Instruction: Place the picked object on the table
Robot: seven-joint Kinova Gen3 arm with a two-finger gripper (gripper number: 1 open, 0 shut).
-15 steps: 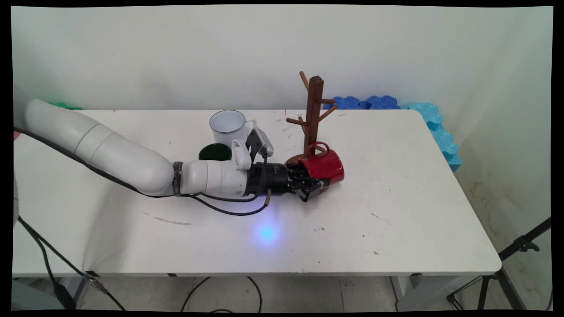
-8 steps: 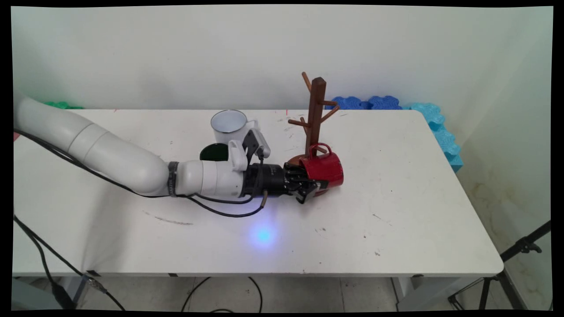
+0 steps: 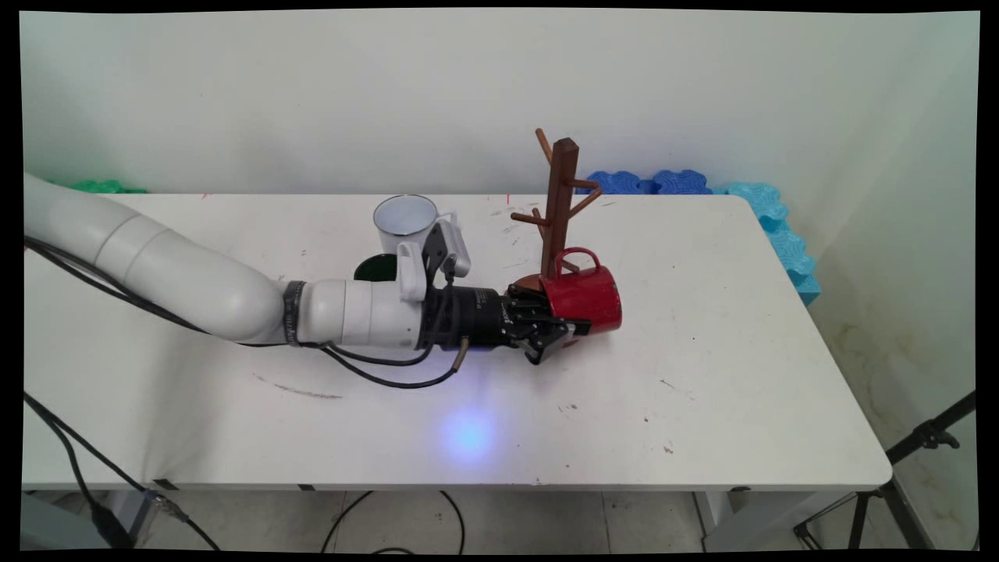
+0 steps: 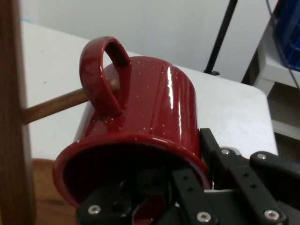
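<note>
A glossy red mug (image 3: 587, 298) lies on its side in the air, handle up, right beside the wooden mug tree (image 3: 559, 199). My gripper (image 3: 552, 328) is shut on the red mug's rim, one finger inside the mouth and one outside the wall. In the hand view the red mug (image 4: 154, 103) fills the middle, with the gripper (image 4: 187, 176) clamped on its lower rim. The tree's trunk (image 4: 11, 117) stands at the left edge. A low peg (image 4: 51, 105) reaches from the trunk to the handle loop (image 4: 101, 75); whether its tip is inside the loop I cannot tell.
A white enamel mug (image 3: 404, 222) and a dark green cup (image 3: 378, 270) stand behind my wrist. Blue and cyan foam blocks (image 3: 769, 215) line the table's far right edge. A black tripod (image 3: 921, 437) stands off the right side.
The arm has pushed the red mug a little to the right and levelled it, bringing its handle up against the tree's low peg. The grip on the rim is unchanged.
</note>
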